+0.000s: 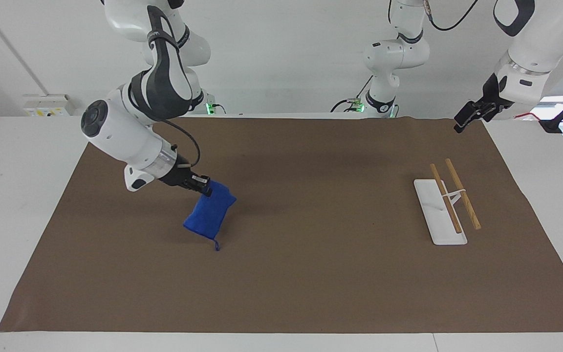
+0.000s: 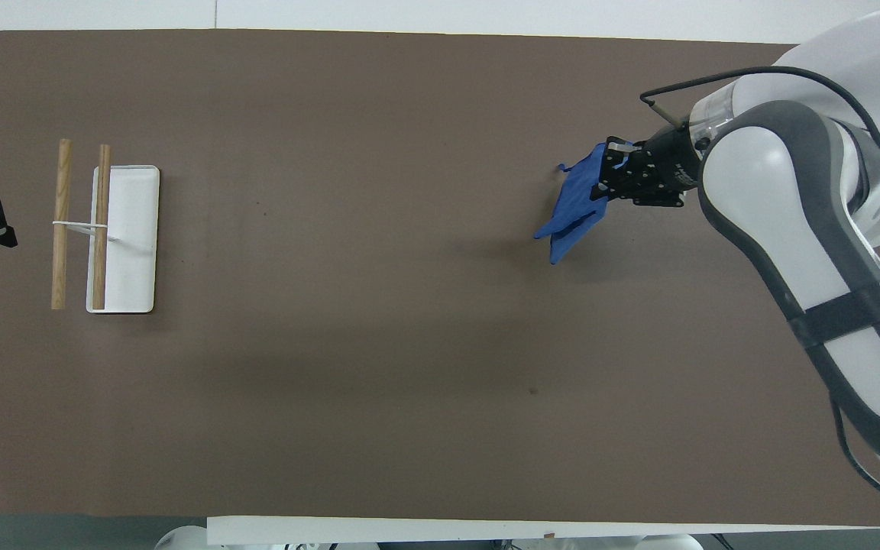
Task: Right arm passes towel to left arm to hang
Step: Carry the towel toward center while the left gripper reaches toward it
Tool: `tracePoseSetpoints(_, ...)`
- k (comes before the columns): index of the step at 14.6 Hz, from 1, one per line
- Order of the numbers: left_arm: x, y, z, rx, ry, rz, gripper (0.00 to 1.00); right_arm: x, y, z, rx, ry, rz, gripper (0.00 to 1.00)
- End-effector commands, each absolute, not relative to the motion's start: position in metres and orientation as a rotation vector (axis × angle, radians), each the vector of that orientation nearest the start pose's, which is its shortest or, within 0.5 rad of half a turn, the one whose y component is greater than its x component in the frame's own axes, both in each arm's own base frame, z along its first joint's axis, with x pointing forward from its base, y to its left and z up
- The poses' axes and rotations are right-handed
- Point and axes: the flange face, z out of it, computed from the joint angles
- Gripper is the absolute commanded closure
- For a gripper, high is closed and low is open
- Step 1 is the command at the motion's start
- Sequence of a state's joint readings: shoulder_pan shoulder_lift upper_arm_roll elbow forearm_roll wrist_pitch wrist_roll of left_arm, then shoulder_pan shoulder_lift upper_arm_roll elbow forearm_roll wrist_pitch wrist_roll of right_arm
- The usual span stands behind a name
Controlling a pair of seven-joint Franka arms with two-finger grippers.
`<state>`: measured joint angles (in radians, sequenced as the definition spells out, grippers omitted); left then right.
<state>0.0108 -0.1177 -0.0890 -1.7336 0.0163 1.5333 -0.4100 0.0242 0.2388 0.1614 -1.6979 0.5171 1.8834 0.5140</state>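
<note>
While the right gripper [image 1: 207, 191] pinches just one edge of the towel [image 1: 209, 211] at the frame's centre-left — it could slip; the left gripper [image 1: 468, 119] waits wide at upper right.

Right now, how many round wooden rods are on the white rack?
2. Both wooden rods lie side by side across the white rack at the left arm's end: one over its base, the other just off it.
</note>
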Motion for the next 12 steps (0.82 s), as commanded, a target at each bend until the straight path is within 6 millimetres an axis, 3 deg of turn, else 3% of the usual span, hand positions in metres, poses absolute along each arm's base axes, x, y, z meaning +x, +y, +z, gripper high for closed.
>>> tracePoseSetpoints(1,0.499,-0.083,0.585,-3.007,-0.687,0.039,0.00,0.606,0.192,0.475,-2.365,0.881,0.427,1.00)
tracePoseSetpoints(2,0.499,-0.105,0.577,-2.992,-0.765,0.016,0.00,0.600,0.217,0.478,-2.332,0.918,0.451,1.00)
tracePoseSetpoints(3,0.499,-0.123,0.571,-2.980,-0.841,-0.011,0.00,0.598,0.229,0.479,-2.285,0.978,0.477,1.00)
tracePoseSetpoints(8,0.503,-0.206,0.537,-2.899,-1.271,-0.026,0.00,0.593,0.272,0.488,-2.059,1.209,0.540,1.00)
tracePoseSetpoints(10,0.501,-0.241,0.529,-2.872,-1.414,-0.048,0.00,0.583,0.296,0.483,-2.056,1.218,0.530,1.00)
tracePoseSetpoints(12,0.505,-0.266,0.519,-2.851,-1.547,-0.078,0.00,0.579,0.306,0.482,-2.018,1.234,0.547,1.00)
